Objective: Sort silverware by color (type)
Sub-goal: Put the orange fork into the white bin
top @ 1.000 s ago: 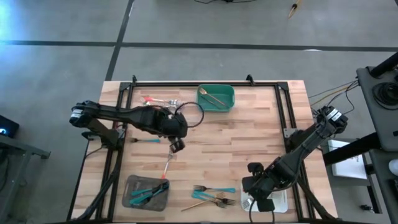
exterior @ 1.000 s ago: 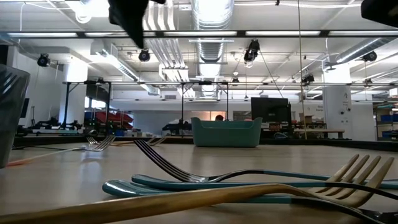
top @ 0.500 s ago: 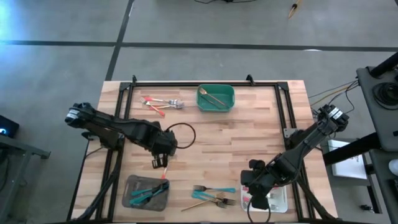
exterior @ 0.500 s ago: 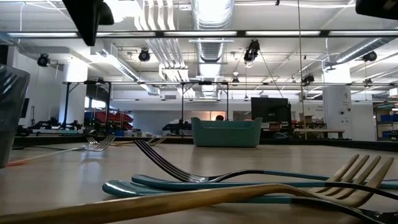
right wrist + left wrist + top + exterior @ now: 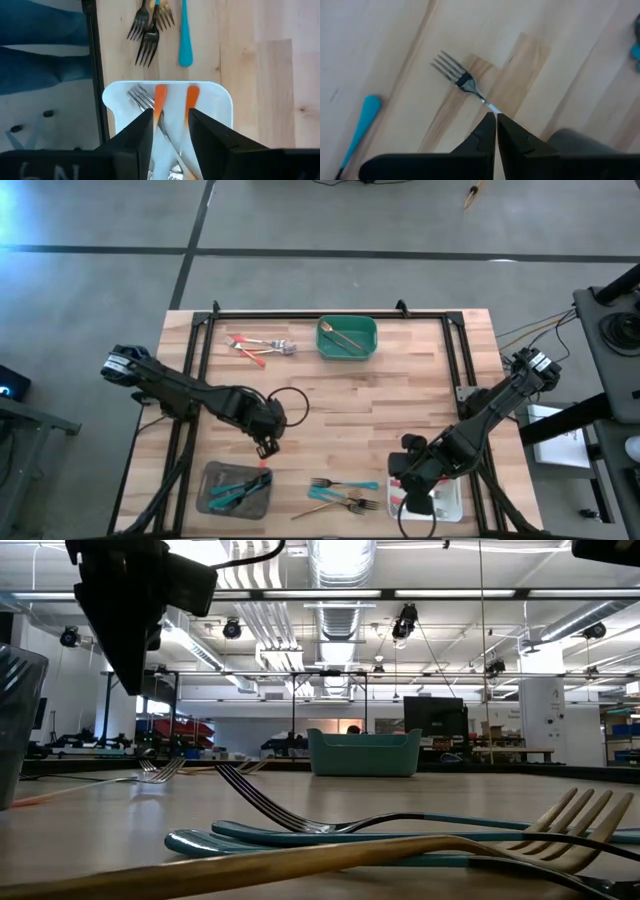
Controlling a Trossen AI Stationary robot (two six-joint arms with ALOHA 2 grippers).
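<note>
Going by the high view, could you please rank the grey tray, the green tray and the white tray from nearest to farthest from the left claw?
From the left claw:
1. Grey tray, just below it at the table's near-left edge.
2. Green tray, at the far edge, centre.
3. White tray, near-right corner, under the right arm.

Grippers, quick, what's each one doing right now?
Left gripper: shut, holding nothing, above the fork.
Right gripper: open, holding nothing, above the white tray.
</note>
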